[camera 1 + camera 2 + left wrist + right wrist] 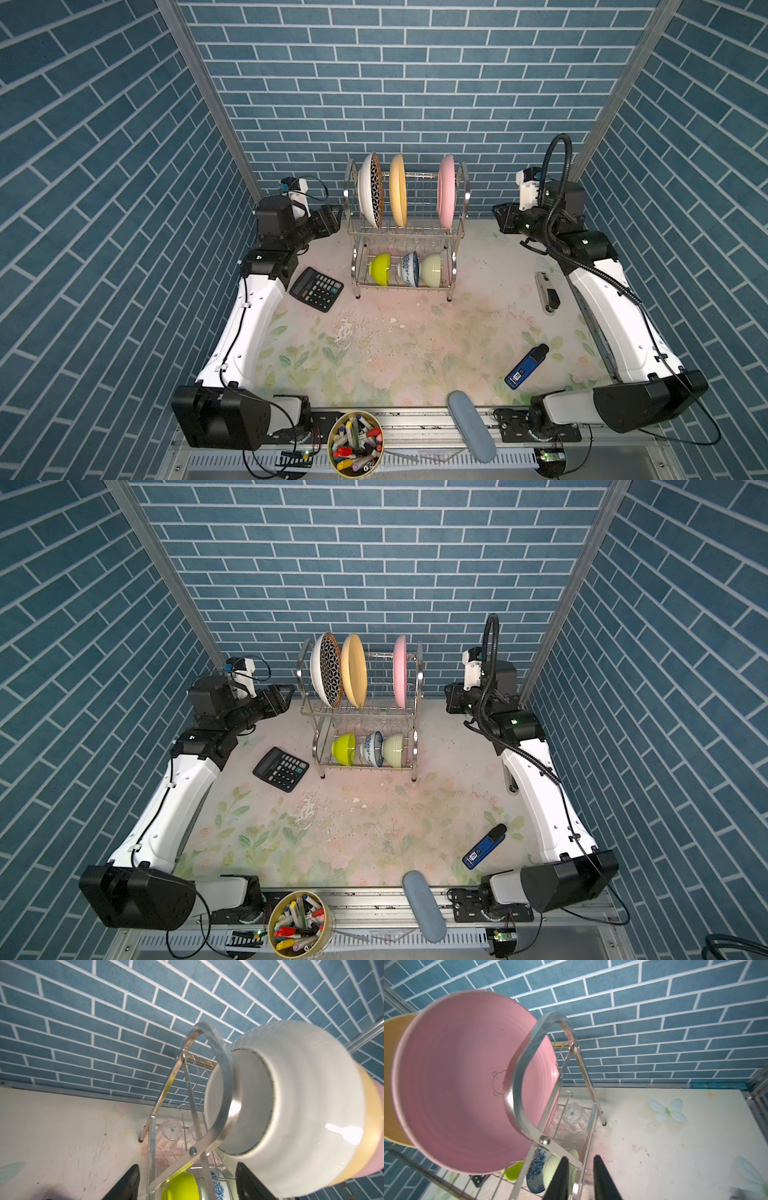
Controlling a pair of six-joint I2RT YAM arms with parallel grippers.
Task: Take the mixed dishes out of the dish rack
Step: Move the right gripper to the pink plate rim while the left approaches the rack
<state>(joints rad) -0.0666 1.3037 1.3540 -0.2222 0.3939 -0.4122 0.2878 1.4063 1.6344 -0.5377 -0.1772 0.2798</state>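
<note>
The dish rack (pixel 405 233) stands at the back middle of the table. Its top tier holds a star-patterned plate (pixel 372 189), a yellow plate (pixel 397 189) and a pink plate (pixel 445 189), all on edge. Below sit a lime bowl (pixel 380 269), a blue-on-white bowl (pixel 409 268) and a pale-green bowl (pixel 432 270). Clear tumblers (pixel 168 1136) lie behind them. My left gripper (pixel 188 1184) hovers just left of the rack (pixel 166 1088), jaws wide and empty. My right gripper (pixel 580 1178) faces the rack's right side from a short way off, with a narrow empty gap between its fingers.
A black calculator (pixel 316 289) lies left of the rack's front leg. A stapler (pixel 546 291) lies by the right arm, and a blue device (pixel 527 365) at the front right. A grey case (pixel 471 426) and a tub of markers (pixel 355 440) sit on the front rail.
</note>
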